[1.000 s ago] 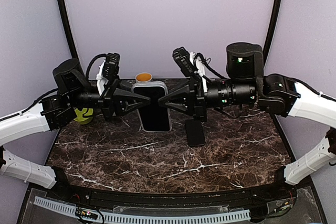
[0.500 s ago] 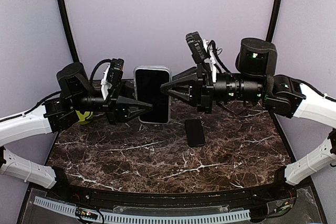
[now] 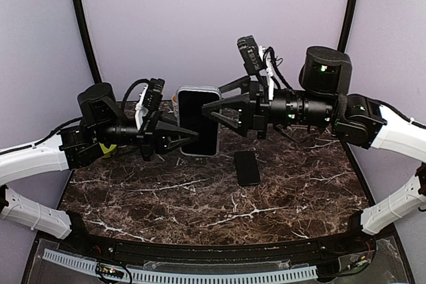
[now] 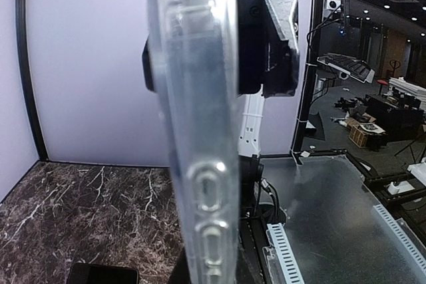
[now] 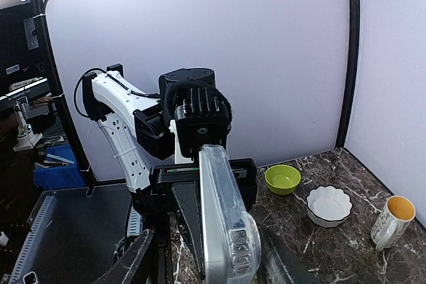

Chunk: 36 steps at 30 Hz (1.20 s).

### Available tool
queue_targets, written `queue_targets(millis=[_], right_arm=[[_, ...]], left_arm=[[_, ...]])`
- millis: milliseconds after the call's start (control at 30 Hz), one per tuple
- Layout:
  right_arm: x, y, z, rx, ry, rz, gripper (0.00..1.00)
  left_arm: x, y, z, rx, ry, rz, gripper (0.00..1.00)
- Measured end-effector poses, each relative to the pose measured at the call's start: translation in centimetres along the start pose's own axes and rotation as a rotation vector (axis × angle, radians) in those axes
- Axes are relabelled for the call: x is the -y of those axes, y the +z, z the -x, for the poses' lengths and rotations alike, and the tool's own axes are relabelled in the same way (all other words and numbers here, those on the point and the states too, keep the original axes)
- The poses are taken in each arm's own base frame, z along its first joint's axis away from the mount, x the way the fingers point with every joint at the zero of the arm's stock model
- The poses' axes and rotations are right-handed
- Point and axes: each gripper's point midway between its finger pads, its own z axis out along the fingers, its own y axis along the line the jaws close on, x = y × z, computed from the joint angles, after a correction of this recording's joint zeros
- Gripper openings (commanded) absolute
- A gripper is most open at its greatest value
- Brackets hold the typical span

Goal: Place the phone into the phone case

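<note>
Above the table (image 3: pixel 200 197), upright in mid-air: case (image 4: pixel 200 164) with phone (image 3: pixel 198 124) seemingly seated inside. Pinched at lower left edge by left gripper (image 3: pixel 186 136); straddled at right edge by right gripper (image 3: pixel 212 112), fingers spread, not clamping. Probably seating step, near done. Next: check corners, press any proud one, lower gently.

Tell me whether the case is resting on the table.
No: the case stands upright in the air, clamped by the left pincer, well above the table.
</note>
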Motion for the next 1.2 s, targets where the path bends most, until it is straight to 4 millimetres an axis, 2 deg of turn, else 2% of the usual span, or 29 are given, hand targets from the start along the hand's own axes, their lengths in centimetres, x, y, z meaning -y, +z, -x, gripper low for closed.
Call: queue_targets(millis=[167,267,300,333,367,400,500,600,667,833,933,1000,1033,1067,1100,1167,1200], right_arm=[[0.3,0.5,-0.3,-0.008,0.001,-0.008,0.01],[0.1,0.5,-0.3,-0.007,-0.002,0.005,0.00],[0.1,0.5,-0.2,-0.007,-0.003,0.005,0.02],[0.1,0.4,-0.2,-0.006,-0.003,0.005,0.18],[0.2,0.4,-0.2,-0.004,0.004,-0.003,0.49],[0.2,0.4,-0.2,-0.004,0.004,-0.003,0.55],[0.5,0.5,-0.3,-0.005,0.007,-0.016,0.56],[0.8,0.6,-1.0,-0.015,0.011,-0.031,0.49],[1.1,0.7,-1.8,-0.029,0.017,-0.042,0.40],[1.5,0.8,-2.9,-0.051,0.039,-0.062,0.00],[1.5,0.7,-2.8,-0.049,0.064,-0.051,0.00],[1.5,0.6,-2.7,-0.050,0.077,-0.045,0.00],[1.6,0.6,-2.7,-0.052,0.089,-0.046,0.00],[2.1,0.6,-2.9,-0.057,0.105,-0.056,0.00],[2.7,0.6,-3.3,-0.069,0.124,-0.074,0.00],[5.1,0.5,-4.5,-0.102,0.182,-0.135,0.00],[6.4,0.4,-5.2,-0.119,0.210,-0.169,0.00]], left_arm=[[0.0,0.0,0.0,-0.001,0.001,0.000,0.00],[0.3,0.0,-0.1,-0.002,-0.006,-0.016,0.00],[0.3,0.0,0.0,-0.001,-0.004,-0.017,0.00],[0.3,0.0,0.0,-0.001,-0.007,-0.016,0.00],[0.2,0.0,0.0,0.001,-0.010,-0.010,0.00],[0.2,0.0,0.0,0.001,-0.010,-0.009,0.00],[-0.1,0.0,0.6,0.028,-0.040,0.010,0.00],[-0.4,0.0,1.5,0.061,-0.067,0.026,0.00],[-0.6,-0.1,1.9,0.079,-0.084,0.036,0.00],[-0.8,-0.1,2.2,0.092,-0.127,0.051,0.00],[-0.5,-0.1,2.4,0.095,-0.138,0.032,0.00],[-0.5,-0.1,2.5,0.098,-0.144,0.030,0.24],[-0.6,-0.1,2.4,0.098,-0.147,0.035,0.52],[-0.9,-0.1,2.4,0.099,-0.157,0.056,0.63],[-1.5,-0.1,2.3,0.101,-0.163,0.088,0.78],[-3.2,-0.4,2.0,0.094,-0.185,0.189,0.89],[-4.3,-0.7,1.6,0.083,-0.201,0.250,0.91]])
